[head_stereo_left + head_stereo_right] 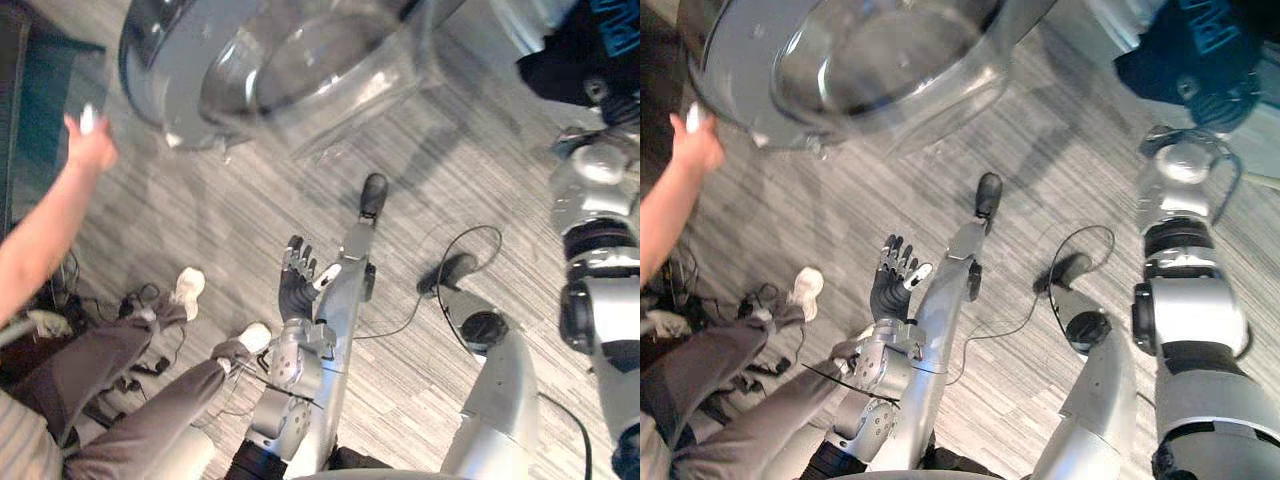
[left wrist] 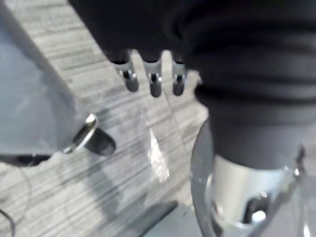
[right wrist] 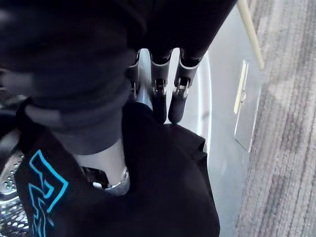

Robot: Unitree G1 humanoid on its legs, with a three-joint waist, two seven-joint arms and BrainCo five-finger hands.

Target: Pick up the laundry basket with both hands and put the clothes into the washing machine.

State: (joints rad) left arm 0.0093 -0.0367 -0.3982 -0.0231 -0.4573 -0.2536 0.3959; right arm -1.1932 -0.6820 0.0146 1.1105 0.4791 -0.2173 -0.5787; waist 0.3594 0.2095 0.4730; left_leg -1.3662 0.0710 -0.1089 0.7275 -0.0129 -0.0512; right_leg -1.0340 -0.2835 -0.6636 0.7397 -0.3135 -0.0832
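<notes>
Recorded as pushing the black blue-printed garment into the washing machine drum with straight fingers of the right hand, leaving the left hand slack, empty and low, with the glass door standing open by itself.

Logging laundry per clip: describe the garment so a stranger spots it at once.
Start at the washing machine's round glass door, top of the head views. Right of it, in the corner, is the black garment. Its bright blue print sets it apart from the grey floor.
</notes>
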